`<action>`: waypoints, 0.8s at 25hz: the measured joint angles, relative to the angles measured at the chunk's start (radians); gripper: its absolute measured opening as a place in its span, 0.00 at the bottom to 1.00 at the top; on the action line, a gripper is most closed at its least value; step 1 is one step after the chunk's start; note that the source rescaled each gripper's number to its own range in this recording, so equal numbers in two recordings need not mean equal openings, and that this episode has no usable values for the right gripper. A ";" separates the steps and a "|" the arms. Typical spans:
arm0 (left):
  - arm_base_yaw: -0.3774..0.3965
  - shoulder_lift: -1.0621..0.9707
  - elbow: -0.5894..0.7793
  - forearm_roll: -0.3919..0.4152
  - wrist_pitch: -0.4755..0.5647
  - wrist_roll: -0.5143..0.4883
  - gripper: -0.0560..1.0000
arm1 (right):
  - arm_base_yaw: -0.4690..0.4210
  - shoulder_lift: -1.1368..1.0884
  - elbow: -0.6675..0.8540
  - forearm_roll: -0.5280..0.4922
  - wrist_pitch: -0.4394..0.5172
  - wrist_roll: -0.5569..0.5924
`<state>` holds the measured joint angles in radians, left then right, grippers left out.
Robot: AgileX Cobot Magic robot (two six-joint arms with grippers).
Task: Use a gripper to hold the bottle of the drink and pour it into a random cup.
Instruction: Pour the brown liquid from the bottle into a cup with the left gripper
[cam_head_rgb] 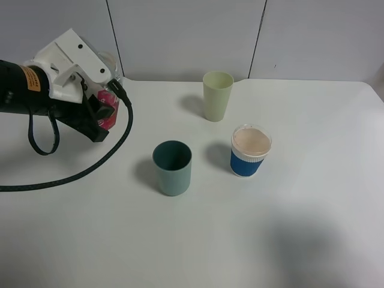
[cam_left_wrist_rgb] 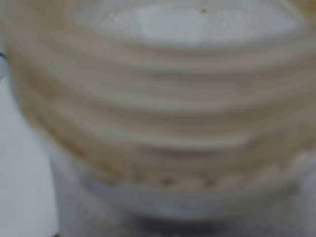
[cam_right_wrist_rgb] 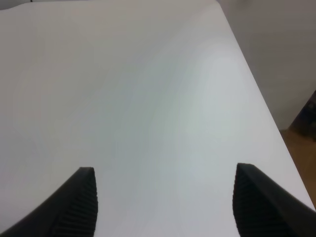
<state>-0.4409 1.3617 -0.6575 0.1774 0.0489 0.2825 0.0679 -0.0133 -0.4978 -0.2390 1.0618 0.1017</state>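
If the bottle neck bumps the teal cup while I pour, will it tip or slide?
The teal cup looks empty and plastic, so probably light: a bump would likely slide it on the smooth white table. Its short, broad shape should resist tipping. Bring the bottle in from above.

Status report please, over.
Left hand shut on small clear plastic bottle, pink-red label. Right hand open over table. Short teal plastic cup upright; only black cable between.

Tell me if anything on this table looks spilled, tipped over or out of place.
Nothing stands out. The teal cup, pale green cup and blue-and-white paper cup stand upright and apart, no spill shows on the table, and the left gripper holds the bottle.
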 joint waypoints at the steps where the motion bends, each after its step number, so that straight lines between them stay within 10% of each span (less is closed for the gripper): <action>1: -0.006 0.000 0.000 0.000 0.007 0.019 0.06 | 0.000 0.000 0.000 0.000 0.000 0.000; 9: -0.026 0.000 -0.042 0.056 0.120 0.071 0.06 | 0.000 0.000 0.000 0.000 0.000 0.000; 20: -0.125 0.000 -0.105 0.686 0.313 -0.535 0.06 | 0.000 0.000 0.000 0.000 0.000 0.000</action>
<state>-0.5661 1.3617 -0.7621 0.8631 0.3619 -0.2525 0.0679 -0.0133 -0.4978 -0.2390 1.0618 0.1017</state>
